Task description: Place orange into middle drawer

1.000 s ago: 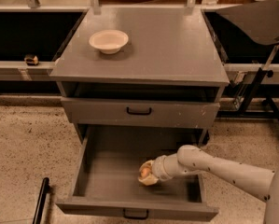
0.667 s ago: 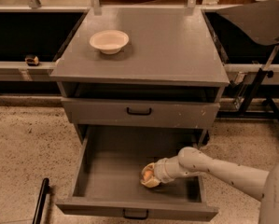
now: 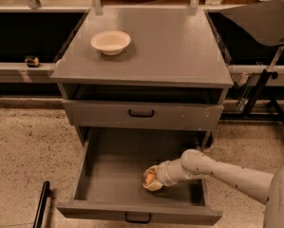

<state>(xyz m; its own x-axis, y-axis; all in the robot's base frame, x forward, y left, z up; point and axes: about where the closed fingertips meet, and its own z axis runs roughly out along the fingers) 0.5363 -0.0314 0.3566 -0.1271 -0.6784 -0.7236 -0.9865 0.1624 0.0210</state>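
Grey all over, the cabinet in front of you has its middle drawer (image 3: 114, 171) pulled well out, the small black handle centred on the front at the bottom of your view. Your gripper (image 3: 152, 179) is down inside that drawer, right of centre and nearer the front wall than the back. Its pale fingers (image 3: 154, 186) are opening around the orange (image 3: 150, 177), which shows between them as a small round patch of colour. You cannot tell whether the fruit touches the drawer floor or sits just above it. The arm (image 3: 217, 170) reaches in from your right, crossing over the drawer's right side wall. Above, the upper drawer front (image 3: 103, 114) is shut. On the cabinet top (image 3: 179, 46), a cream bowl (image 3: 110, 42) sits toward the left rear, well apart from the gripper.
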